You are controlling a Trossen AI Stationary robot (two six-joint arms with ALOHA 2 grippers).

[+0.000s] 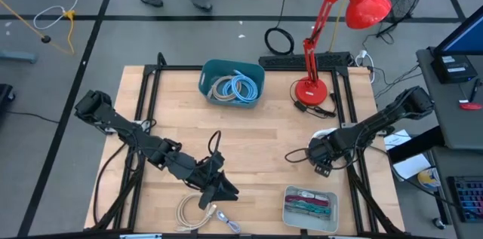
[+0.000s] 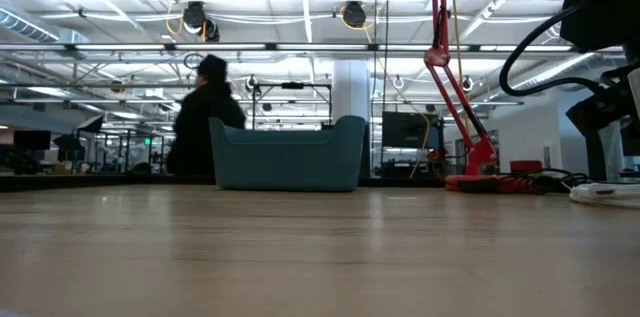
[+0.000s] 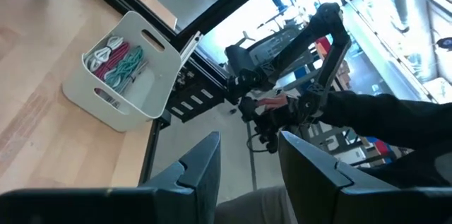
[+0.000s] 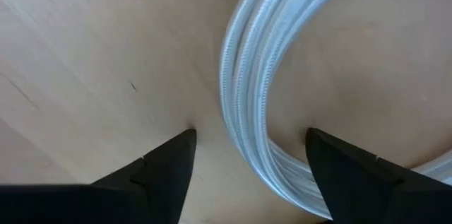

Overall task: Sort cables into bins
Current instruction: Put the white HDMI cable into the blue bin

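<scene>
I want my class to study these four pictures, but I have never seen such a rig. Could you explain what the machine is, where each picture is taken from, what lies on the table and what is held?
Two dark robot arms work at a wooden table. One picture looks straight down, one looks level across the tabletop, and one comes from each arm's wrist.

On the table stand a dark teal tub holding coiled cables, a pale grey tray with maroon and teal pieces, and a red lamp. A beige coil lies near the front edge.

The left gripper sits by that beige coil; its jaws, seen in its wrist picture, are apart and empty. The right gripper has its jaws open, straddling a white cable that lies on the wood. Nothing is held. A person shows beyond the table.
</scene>
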